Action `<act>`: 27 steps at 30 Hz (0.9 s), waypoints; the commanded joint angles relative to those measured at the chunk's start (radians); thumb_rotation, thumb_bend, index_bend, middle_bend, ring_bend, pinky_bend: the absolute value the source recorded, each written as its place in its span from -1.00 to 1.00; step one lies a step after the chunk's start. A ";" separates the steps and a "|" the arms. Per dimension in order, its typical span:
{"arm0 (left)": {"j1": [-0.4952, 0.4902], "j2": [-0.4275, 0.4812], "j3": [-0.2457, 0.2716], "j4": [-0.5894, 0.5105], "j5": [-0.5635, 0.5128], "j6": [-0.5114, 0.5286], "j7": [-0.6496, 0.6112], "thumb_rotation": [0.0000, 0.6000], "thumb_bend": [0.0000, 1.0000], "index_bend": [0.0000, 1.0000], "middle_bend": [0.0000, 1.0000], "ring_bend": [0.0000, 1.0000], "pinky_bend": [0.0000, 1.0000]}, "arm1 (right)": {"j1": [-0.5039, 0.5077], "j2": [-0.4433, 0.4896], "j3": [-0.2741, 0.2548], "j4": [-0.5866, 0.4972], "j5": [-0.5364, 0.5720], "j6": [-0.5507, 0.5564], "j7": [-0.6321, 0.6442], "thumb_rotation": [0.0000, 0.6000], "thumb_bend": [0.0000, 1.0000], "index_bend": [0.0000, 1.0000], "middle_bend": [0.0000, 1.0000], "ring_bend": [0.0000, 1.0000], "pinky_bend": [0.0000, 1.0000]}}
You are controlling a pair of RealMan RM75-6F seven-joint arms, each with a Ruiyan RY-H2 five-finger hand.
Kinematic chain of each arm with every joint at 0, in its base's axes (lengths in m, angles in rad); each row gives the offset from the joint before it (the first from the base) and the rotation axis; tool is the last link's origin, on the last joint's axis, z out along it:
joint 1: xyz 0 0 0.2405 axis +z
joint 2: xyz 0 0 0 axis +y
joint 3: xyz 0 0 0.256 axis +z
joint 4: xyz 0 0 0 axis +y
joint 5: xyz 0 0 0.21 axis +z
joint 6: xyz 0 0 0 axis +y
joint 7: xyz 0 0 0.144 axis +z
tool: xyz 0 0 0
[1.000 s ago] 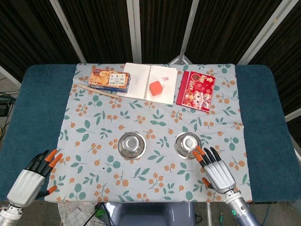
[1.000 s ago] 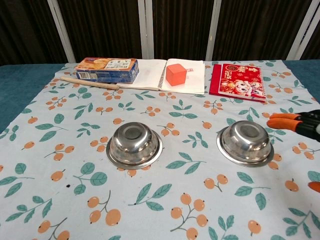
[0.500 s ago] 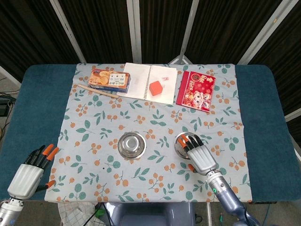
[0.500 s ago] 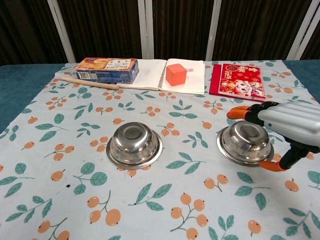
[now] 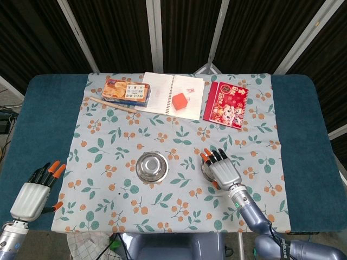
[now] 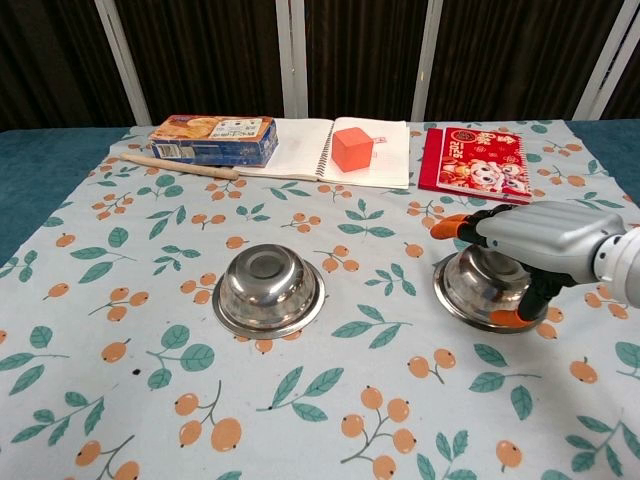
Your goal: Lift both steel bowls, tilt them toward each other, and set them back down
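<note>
Two steel bowls stand upside down on the floral cloth. The left bowl (image 5: pixel 152 166) (image 6: pixel 268 290) sits alone with no hand near it. My right hand (image 5: pixel 222 170) (image 6: pixel 540 240) lies over the right bowl (image 6: pixel 480 290), which rests on the cloth. Its fingers stretch straight across the top past the far rim, and its thumb tip touches the near rim. In the head view this hand hides most of that bowl. My left hand (image 5: pixel 35 195) hovers off the cloth at the lower left, fingers apart and empty, far from the left bowl. The chest view does not show it.
Along the far edge lie a biscuit box (image 5: pixel 127 91), a wooden stick (image 5: pixel 116 105), an open notebook (image 5: pixel 162 92) with an orange cube (image 5: pixel 180 101) on it, and a red booklet (image 5: pixel 226 103). The blue table (image 5: pixel 38 124) extends past the cloth on both sides.
My right hand has moved forward from beside the right bowl to lie over it, thumb now at the near rim. My left hand has drifted slightly forward. Neither bowl has moved.
</note>
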 commanded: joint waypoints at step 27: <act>-0.010 -0.002 0.003 -0.009 -0.033 -0.018 0.026 0.79 -0.75 -1.00 -1.00 -1.00 -0.72 | 0.146 -0.020 -0.091 0.033 0.208 0.068 -0.066 1.00 -0.33 -0.23 -0.34 -0.31 0.25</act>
